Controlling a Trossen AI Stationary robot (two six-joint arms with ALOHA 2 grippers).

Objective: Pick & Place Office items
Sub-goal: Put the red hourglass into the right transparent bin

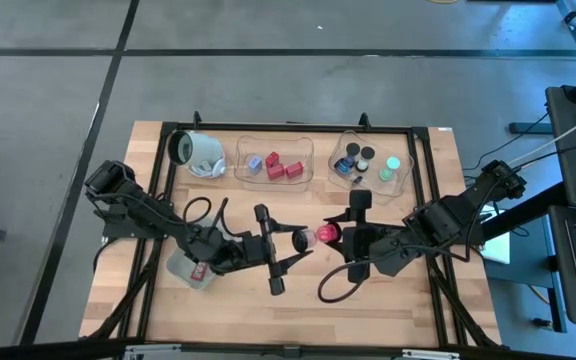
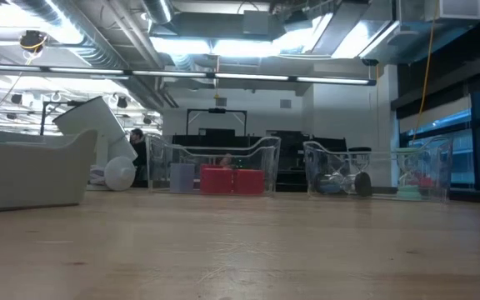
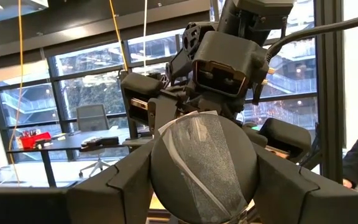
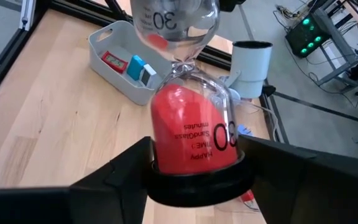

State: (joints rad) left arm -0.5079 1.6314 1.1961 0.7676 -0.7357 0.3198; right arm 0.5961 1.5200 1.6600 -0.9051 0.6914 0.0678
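Note:
A clear hourglass (image 1: 313,237) with red sand and black end caps lies level in the air over the middle of the table, between my two grippers. My left gripper (image 1: 293,240) is shut on one end and my right gripper (image 1: 340,237) on the other. The small office items sit in trays. Red and blue blocks are in one clear tray (image 1: 274,166). Black cylinders and a mint-green disc are in the other clear tray (image 1: 370,163). Cards are in the grey-blue tray (image 1: 190,268). Neither gripper shows in the low view. My left gripper (image 3: 202,177) pinches the hourglass's dark round end cap (image 3: 202,155) between its two fingers (image 3: 120,183), coming level from the table's left. The hourglass is lifted clear and points away toward the right arm. My right gripper (image 4: 194,177) pinches the black end cap (image 4: 194,185) at the bulb full of red sand, one finger (image 4: 120,171) on each side of its rim. It comes slanting down from the table's right. The hourglass is clear of the table, its other bulb (image 4: 174,22) at the left gripper.
A large white cylinder with a dark end (image 1: 193,152) lies at the far left of the table. The two clear trays stand along the far edge and the grey-blue tray (image 4: 126,62) under the left arm. Bare wood lies along the near edge (image 1: 288,310). A black frame borders the table.

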